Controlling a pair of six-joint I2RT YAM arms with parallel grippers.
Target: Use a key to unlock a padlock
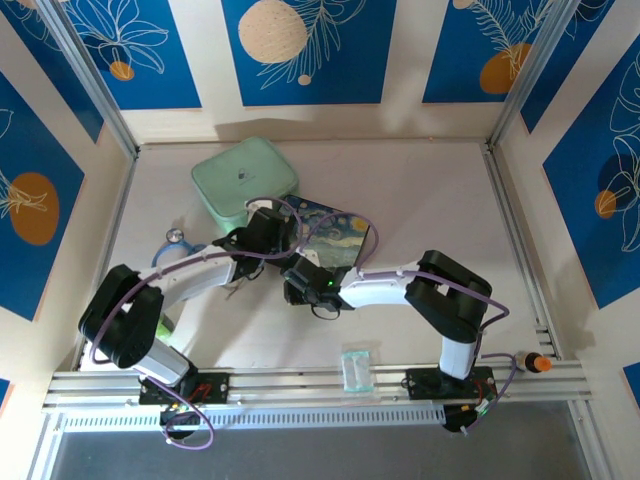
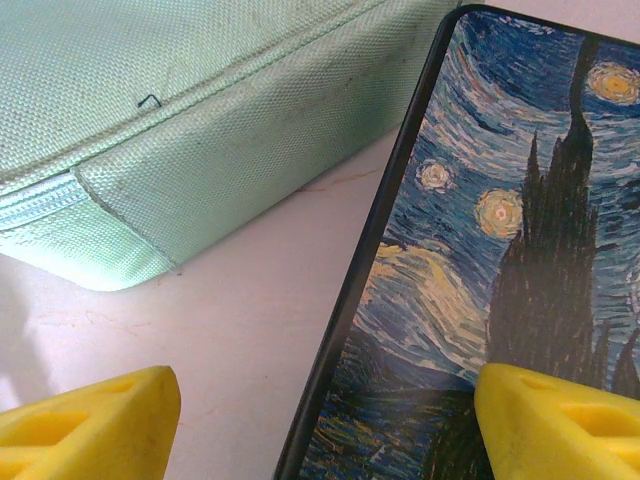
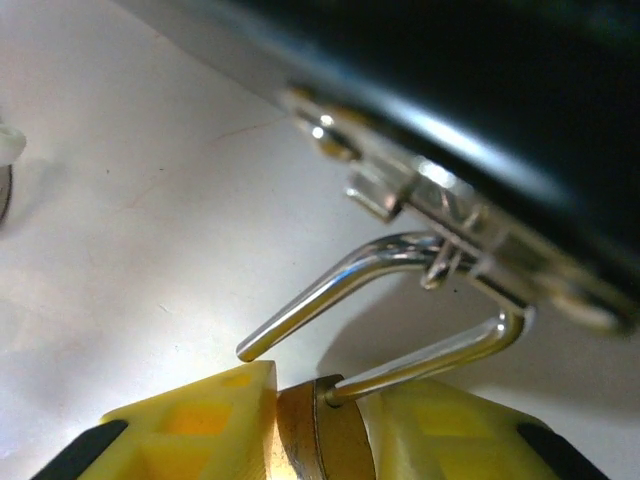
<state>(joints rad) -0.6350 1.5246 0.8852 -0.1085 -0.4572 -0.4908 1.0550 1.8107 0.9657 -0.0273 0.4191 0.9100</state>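
Note:
In the right wrist view the brass padlock (image 3: 322, 435) sits squeezed between the two yellow fingers of my right gripper (image 3: 325, 395), which is shut on its body. Its silver shackle (image 3: 400, 250) stands open, the free end out of the body, and it still hangs through the silver clasp (image 3: 470, 215) of the dark box. From above, my right gripper (image 1: 300, 285) is at the front edge of the painted box (image 1: 335, 240). My left gripper (image 2: 330, 400) is open and astride the box's left edge (image 2: 375, 260), holding nothing. The key is out of view.
A mint-green fabric case (image 1: 245, 180) lies behind and left of the box, close to the left gripper (image 1: 268, 228). A clear plastic packet (image 1: 357, 368) rests near the front rail. An orange-tipped object (image 1: 540, 362) sits at the right end of the rail.

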